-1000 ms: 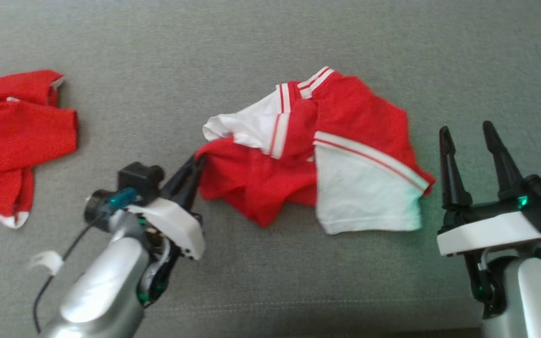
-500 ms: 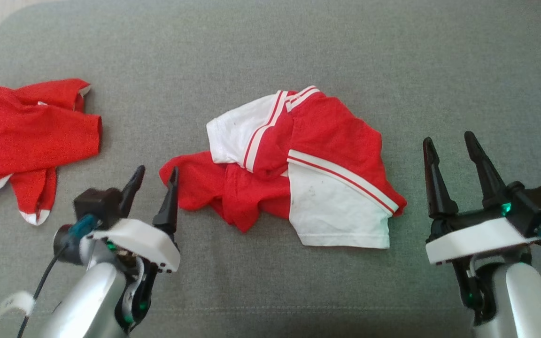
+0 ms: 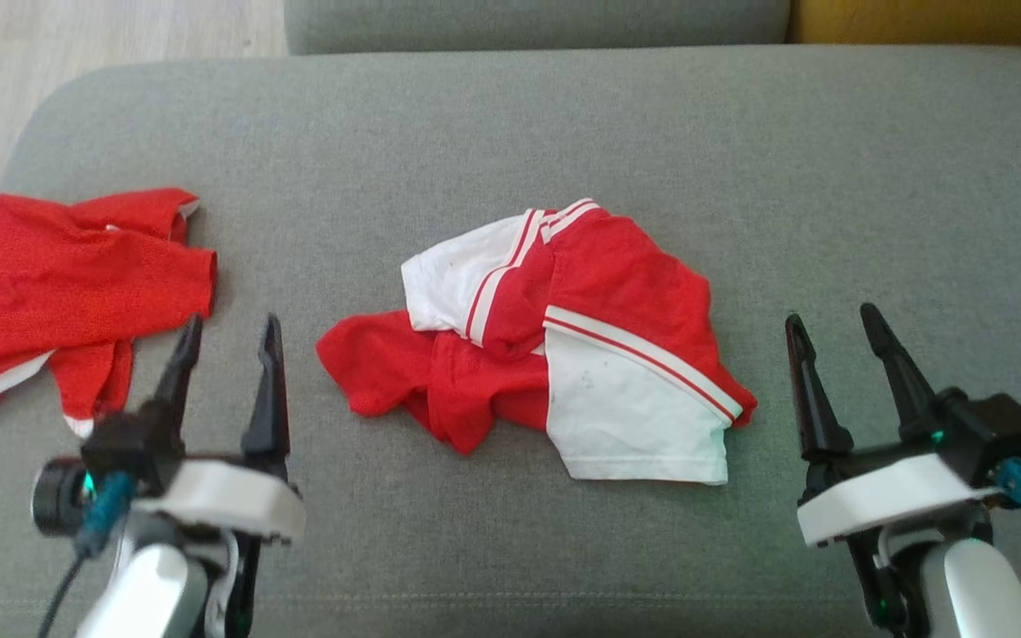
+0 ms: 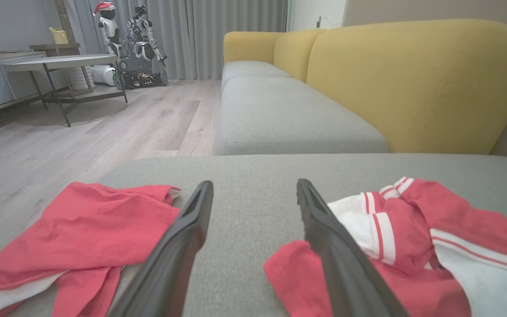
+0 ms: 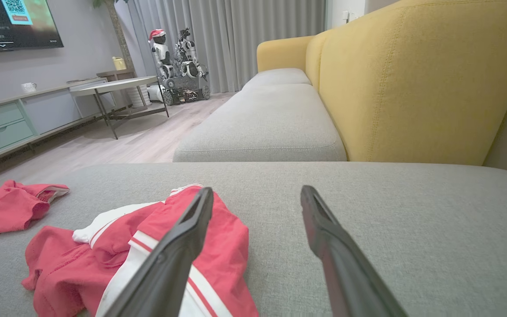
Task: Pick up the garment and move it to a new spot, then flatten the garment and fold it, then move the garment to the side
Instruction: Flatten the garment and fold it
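Lying in a heap, flattening not yet begun.
Crumpled red-and-white fabric garment bunched mid-cushion on the grey fabric sofa seat, between the left gripper and right gripper, both spread wide and empty. Likely at the flattening step: calls for pinching opposite hems and drawing outward, clear of the loose red cloth at far left.

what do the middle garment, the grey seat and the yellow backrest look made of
Garment: thin soft knit, perhaps sports polyester, matte; it lies crumpled in loose folds.
Seat: grey woven upholstery, matte; a fine weave and a stitched seam show.
Backrest: yellow upholstery cloth over padding, matte, weave type unclear; a line of stitching runs down it.
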{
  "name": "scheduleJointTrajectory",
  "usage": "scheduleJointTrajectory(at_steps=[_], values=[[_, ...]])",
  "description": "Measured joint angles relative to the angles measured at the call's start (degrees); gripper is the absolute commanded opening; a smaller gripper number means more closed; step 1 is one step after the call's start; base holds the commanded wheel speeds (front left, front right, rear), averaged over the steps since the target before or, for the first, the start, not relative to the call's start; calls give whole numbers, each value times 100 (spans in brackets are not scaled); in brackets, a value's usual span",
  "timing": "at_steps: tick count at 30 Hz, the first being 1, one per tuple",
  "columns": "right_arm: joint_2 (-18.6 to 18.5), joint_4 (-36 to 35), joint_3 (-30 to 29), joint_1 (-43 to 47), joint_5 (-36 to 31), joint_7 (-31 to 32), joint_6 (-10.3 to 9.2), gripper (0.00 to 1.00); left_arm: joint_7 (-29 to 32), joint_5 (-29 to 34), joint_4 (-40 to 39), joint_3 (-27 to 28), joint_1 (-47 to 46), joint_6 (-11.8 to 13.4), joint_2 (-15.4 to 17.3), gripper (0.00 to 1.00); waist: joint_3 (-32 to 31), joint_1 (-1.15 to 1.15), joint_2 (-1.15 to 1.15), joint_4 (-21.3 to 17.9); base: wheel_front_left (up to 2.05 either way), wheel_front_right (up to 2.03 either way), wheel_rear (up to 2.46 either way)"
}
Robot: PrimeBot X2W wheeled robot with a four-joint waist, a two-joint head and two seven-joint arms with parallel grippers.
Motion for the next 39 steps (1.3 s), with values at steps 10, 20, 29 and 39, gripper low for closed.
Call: scheduleJointTrajectory(at_steps=[10, 20, 29, 39], values=[[0, -36, -44, 138, 0, 42, 0, 100, 11, 63, -32, -198, 289, -9, 90, 100, -104, 0, 0, -62, 0, 0, 0], [0, -58, -47, 136, 0, 58, 0, 100, 16, 62, -29, -231, 282, -9, 91, 100, -40, 0, 0, -41, 0, 0, 0], [-146, 152, 714, 124, -282, 361, 0, 100, 16, 62, -27, -246, 192, -9, 90, 100, 69, 0, 0, -39, 0, 0, 0], [-810, 1233, 2398, -146, -469, 755, 0, 100, 14, 104, 0, -281, -185, -65, 26, 100, 420, 0, 0, 81, 0, 0, 0]])
